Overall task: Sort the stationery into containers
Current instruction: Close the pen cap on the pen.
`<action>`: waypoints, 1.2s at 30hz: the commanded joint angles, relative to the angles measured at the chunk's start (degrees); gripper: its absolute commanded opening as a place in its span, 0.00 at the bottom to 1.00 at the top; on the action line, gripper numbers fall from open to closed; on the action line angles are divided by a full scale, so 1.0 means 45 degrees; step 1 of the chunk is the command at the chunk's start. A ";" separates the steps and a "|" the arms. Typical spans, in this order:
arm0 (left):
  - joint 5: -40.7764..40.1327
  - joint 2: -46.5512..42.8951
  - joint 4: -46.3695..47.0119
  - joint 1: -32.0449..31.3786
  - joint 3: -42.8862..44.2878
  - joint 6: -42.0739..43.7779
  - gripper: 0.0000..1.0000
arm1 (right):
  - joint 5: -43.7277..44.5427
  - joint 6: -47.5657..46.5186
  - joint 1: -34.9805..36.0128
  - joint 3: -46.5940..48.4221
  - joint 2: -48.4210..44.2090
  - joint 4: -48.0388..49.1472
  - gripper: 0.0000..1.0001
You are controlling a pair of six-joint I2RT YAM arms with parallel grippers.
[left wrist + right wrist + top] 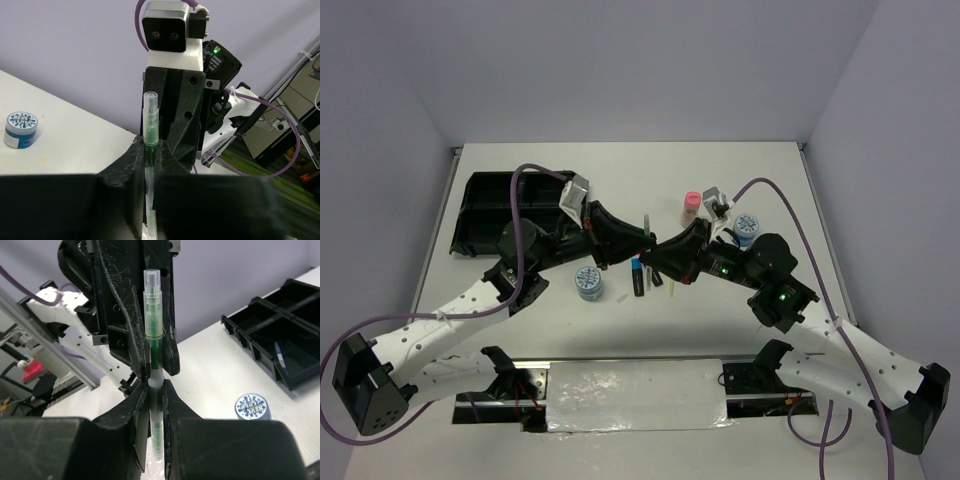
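Left gripper (149, 152): it is just starting to open around the thin pen (150, 120), a clear barrel with green ink.
Right gripper (156, 390): its fingers flank the same pen and press it.
Pen's place: centre of the top view, where the two grippers meet.
Tins: one (588, 284) lower left of centre, one (747, 228) to the right; we cannot read the blue-white lid print.
Tray (485, 215): black, upper left.

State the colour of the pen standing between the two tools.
The pen has a clear barrel with a green core; the right wrist view shows it best.
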 commanded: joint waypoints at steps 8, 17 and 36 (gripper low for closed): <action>-0.1894 -0.0737 -0.2836 -0.0181 0.1760 0.1843 0.74 | -0.0214 -0.0429 -0.0019 -0.0217 -0.0007 0.0755 0.00; -0.2796 -0.0543 -0.4012 -0.0142 0.2718 0.1883 0.61 | -0.0448 -0.0723 -0.0019 -0.0140 -0.0281 0.0091 0.00; -0.0492 -0.0015 -0.2685 -0.0142 0.1353 0.0712 0.00 | 0.0606 -0.0956 -0.0019 0.1515 0.0246 -0.0709 0.00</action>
